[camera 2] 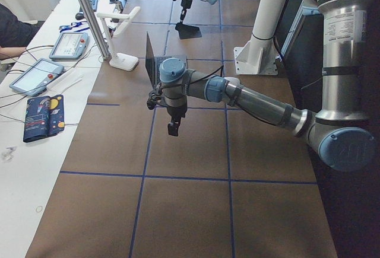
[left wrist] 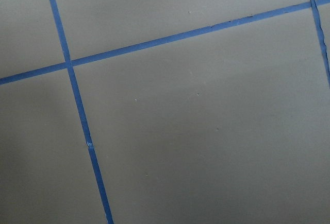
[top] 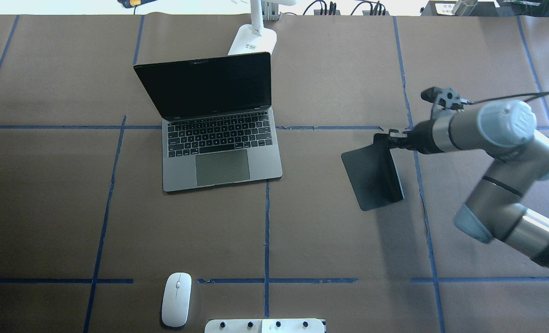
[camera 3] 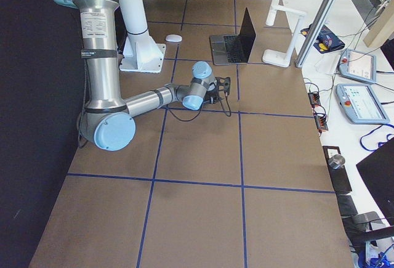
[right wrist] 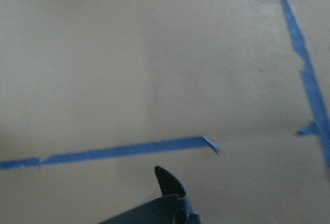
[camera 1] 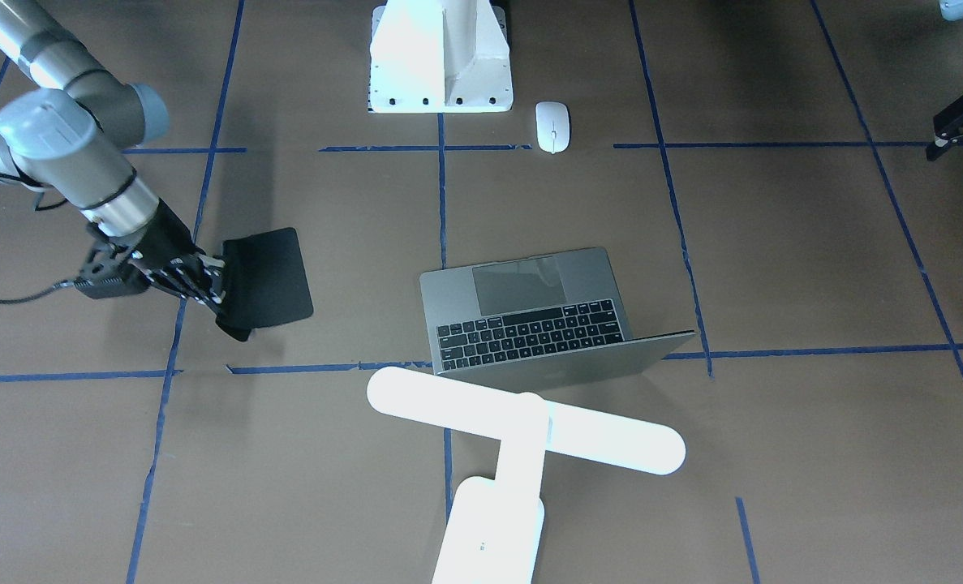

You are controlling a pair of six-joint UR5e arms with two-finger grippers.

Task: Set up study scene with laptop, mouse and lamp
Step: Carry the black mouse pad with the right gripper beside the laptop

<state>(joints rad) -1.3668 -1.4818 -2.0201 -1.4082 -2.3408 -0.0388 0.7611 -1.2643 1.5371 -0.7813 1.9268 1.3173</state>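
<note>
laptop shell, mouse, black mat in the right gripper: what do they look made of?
Laptop: likely anodised aluminium, with an even matte grey sheen. The keys look like black plastic.
Mouse: probably glossy white plastic, judging by the bright highlights on its shell.
Black mat: a thin, flexible matte sheet, perhaps rubber or fabric-faced foam. Its edge bends where the right gripper pinches it.

A black mat (camera 1: 274,276) is held in my right gripper above the right half of the brown surface (top: 47,208), one edge bent up. Blue tape lines (top: 267,231) cut the surface into squares. Near me stands a white pedestal (camera 1: 440,73) with bolt holes. Beyond the far edge, a white table (camera 2: 24,169) carries two tablets (camera 2: 70,44) and a patterned pouch (camera 2: 43,117).
</note>
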